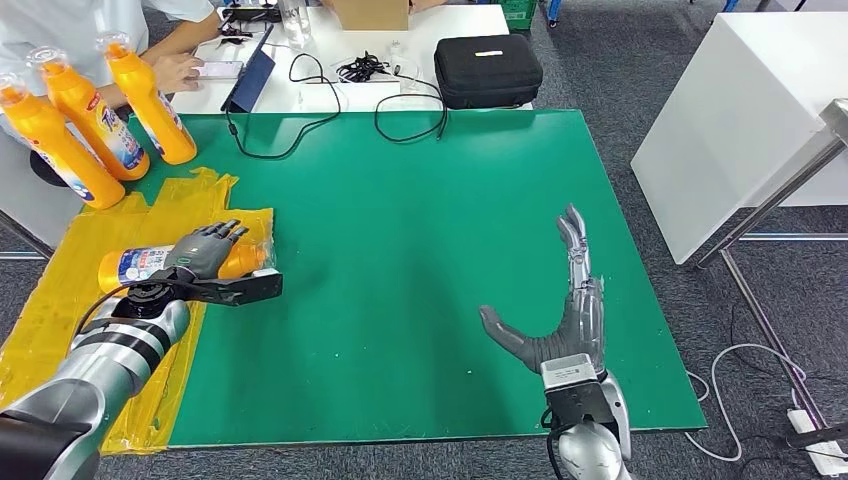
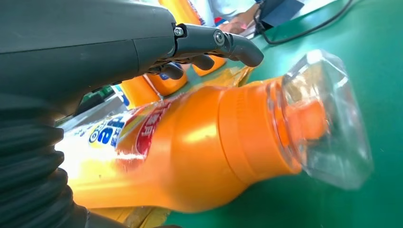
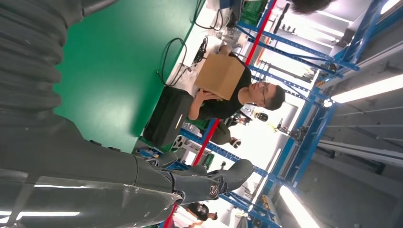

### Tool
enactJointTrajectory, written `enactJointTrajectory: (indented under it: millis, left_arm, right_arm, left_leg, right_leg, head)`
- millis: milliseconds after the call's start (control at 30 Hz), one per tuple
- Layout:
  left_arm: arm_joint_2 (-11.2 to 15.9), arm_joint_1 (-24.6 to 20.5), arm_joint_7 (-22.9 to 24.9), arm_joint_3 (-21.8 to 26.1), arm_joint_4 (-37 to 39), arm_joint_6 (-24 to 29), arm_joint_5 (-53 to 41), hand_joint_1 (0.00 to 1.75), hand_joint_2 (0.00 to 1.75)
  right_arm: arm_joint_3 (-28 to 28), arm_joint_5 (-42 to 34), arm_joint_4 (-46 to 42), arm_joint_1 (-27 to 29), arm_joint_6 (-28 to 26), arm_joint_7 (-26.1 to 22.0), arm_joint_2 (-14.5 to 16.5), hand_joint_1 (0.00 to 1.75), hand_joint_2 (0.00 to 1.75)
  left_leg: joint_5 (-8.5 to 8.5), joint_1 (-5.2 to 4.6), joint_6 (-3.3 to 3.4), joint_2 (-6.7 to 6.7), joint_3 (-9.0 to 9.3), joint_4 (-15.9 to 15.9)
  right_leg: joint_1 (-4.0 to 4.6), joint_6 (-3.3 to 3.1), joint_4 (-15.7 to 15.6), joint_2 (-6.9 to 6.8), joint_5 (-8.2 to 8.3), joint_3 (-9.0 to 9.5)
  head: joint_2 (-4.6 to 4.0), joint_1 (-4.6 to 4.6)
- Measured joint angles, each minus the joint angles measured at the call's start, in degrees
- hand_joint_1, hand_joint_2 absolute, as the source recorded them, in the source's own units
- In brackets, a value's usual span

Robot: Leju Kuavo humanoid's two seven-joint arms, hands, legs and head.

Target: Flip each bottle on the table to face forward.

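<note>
An orange bottle (image 1: 135, 265) with a blue and white label lies on its side on the yellow sheet (image 1: 50, 310) at the left of the green mat (image 1: 420, 230). Its clear cap (image 2: 328, 118) points toward the mat's middle. My left hand (image 1: 205, 252) arches over the bottle's neck end. The left wrist view shows the fingers (image 2: 228, 45) stretched above the bottle (image 2: 199, 147) with a gap under them. My right hand (image 1: 565, 320) hovers open over the mat near the front right, fingers straight and thumb out, holding nothing. Three more orange bottles (image 1: 90, 115) stand upright at the far left.
A person sits behind the upright bottles, one hand (image 1: 175, 70) on the white table. On that table are a black case (image 1: 488, 68), cables (image 1: 345, 95) trailing onto the mat, a tablet (image 1: 250, 70) and a cardboard box (image 1: 370, 12). A white table (image 1: 740, 110) stands to the right.
</note>
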Motion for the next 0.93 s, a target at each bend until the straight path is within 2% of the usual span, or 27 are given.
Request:
enactJointTrajectory:
  millis: [200, 300, 367, 433, 500, 633, 767, 933]
  left_arm:
    - [-0.5, 0.5, -0.1, 0.7, -0.2, 3.1, 2.6, 0.0, 1.75]
    - [-2.3, 4.3, -7.6, 3.6, -4.9, 2.6, 11.2, 0.0, 1.75]
    - [-3.6, 10.1, -14.8, 6.8, -14.9, 0.4, 23.3, 0.0, 1.75]
    - [-5.1, 17.5, -18.6, 8.9, -30.1, -1.5, 39.6, 0.0, 1.75]
    - [-6.0, 23.4, -17.0, 9.3, -43.4, -2.5, 51.2, 0.0, 1.75]
    - [-6.8, 32.2, -16.1, 9.4, -58.8, -5.6, 59.1, 0.0, 1.75]
    - [-8.4, 37.8, -16.6, 8.8, -65.4, -7.0, 61.0, 0.0, 1.75]
    - [-9.5, 40.3, -16.1, 7.8, -68.1, -8.2, 63.1, 0.0, 1.75]
  right_arm:
    - [0.0, 0.1, 0.2, -0.2, -0.1, 0.8, 0.0, 0.0, 1.75]
    - [-0.2, -0.4, 0.1, 0.5, -0.6, 2.4, 0.1, 0.0, 1.75]
    - [-0.8, -1.2, -0.2, 1.9, -0.9, 2.8, 0.1, 0.0, 1.75]
    - [-1.7, -2.1, -0.8, 4.0, -0.9, 2.6, 0.2, 0.0, 1.75]
    - [-2.7, -2.8, -1.4, 5.9, -0.8, 2.3, 0.2, 0.0, 1.75]
    - [-4.1, -3.2, -2.2, 8.3, 0.0, 2.3, 0.5, 0.0, 1.75]
    - [-4.5, -3.6, -2.4, 8.8, 0.1, 3.0, 1.0, 0.0, 1.75]
    - [-4.6, -3.6, -2.4, 9.0, 0.0, 3.5, 1.3, 0.0, 1.75]
  left_leg:
    - [0.0, -0.01, 0.0, 0.01, 0.02, 0.0]
    - [-0.01, -0.14, 0.01, 0.01, 0.14, 0.0]
    - [-0.04, -0.21, 0.04, 0.0, 0.12, 0.0]
    - [-0.16, -0.25, 0.08, 0.05, 0.0, 0.0]
    - [-0.38, -0.32, 0.13, 0.21, -0.01, 0.0]
    - [-0.58, -0.37, 0.23, 0.32, 0.11, 0.0]
    - [-0.54, -0.34, 0.26, 0.28, 0.12, 0.0]
    - [-0.51, -0.34, 0.27, 0.28, 0.18, 0.0]
  right_leg:
    - [-0.01, 0.0, 0.0, 0.01, 0.0, -0.01]
    - [-0.11, 0.02, 0.0, 0.02, -0.02, 0.04]
    - [-0.19, 0.01, 0.0, 0.02, -0.05, 0.03]
    - [-0.23, 0.01, 0.0, 0.09, -0.07, -0.05]
    - [-0.28, 0.07, 0.0, 0.28, -0.09, -0.08]
    - [-0.31, 0.2, -0.1, 0.43, -0.26, -0.06]
    - [-0.3, 0.23, -0.1, 0.4, -0.31, 0.0]
    - [-0.3, 0.22, -0.1, 0.4, -0.28, 0.06]
  head:
    - [0.0, 0.0]
    - [0.0, -0.04]
    - [0.0, -0.01]
    - [0.0, 0.06]
    - [0.0, 0.03]
    - [0.0, -0.01]
    - [0.0, 0.0]
    - [0.0, -0.01]
